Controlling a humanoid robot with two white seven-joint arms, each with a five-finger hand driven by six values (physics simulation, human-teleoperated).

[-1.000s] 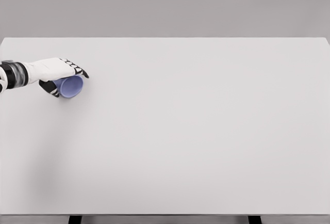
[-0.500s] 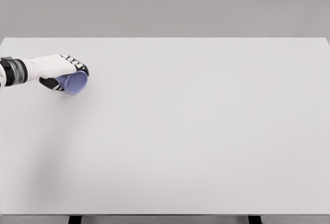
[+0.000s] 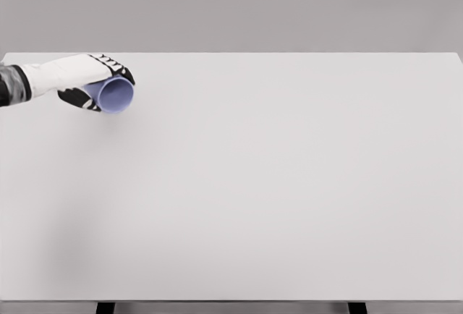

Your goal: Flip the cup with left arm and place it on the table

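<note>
Cup (image 3: 116, 95) | held in left hand (image 3: 81, 74), fingers (image 3: 114, 61) wrapped round it, over far-left desk (image 3: 289, 184) | vs 1 s ago: hand + cup higher, farther back, mouth now turned more toward cam | cup looks lifted clear, flip under way, not yet upright | right arm not in view

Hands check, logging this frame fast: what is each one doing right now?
Left hand: closed around the blue cup, held on its side.
Right hand: not in view.
</note>
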